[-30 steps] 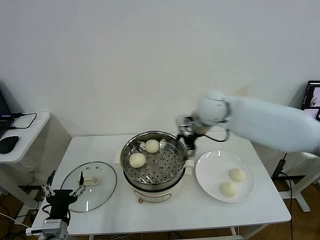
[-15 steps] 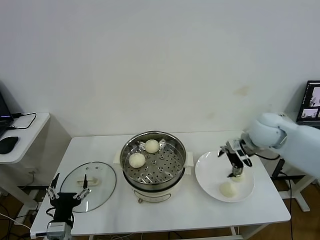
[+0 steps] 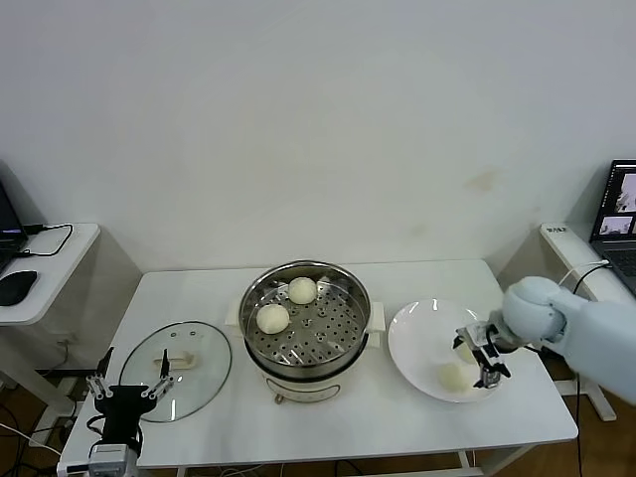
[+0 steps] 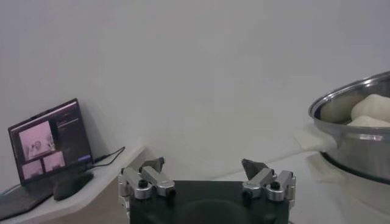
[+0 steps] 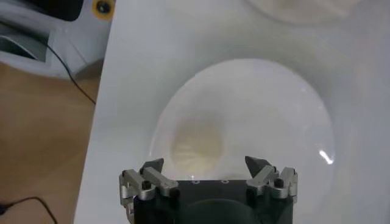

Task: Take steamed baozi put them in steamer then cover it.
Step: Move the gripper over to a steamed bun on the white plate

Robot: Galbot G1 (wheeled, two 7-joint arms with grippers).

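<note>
The steel steamer stands mid-table on its cream base and holds two baozi on its perforated tray. Two more baozi lie on the white plate: one near the front, the other partly hidden by my right gripper. That gripper is open and low over the plate, close to both buns. In the right wrist view one baozi lies just ahead of the open right gripper. My left gripper is open and empty at the table's front left corner.
The glass lid lies flat on the table left of the steamer, beside my left gripper. A side desk with a mouse stands at far left. In the left wrist view the steamer's pot is off to one side.
My right arm has swung from the steamer's far rim over to the plate and come down low over the two baozi there. The left gripper has barely shifted.
</note>
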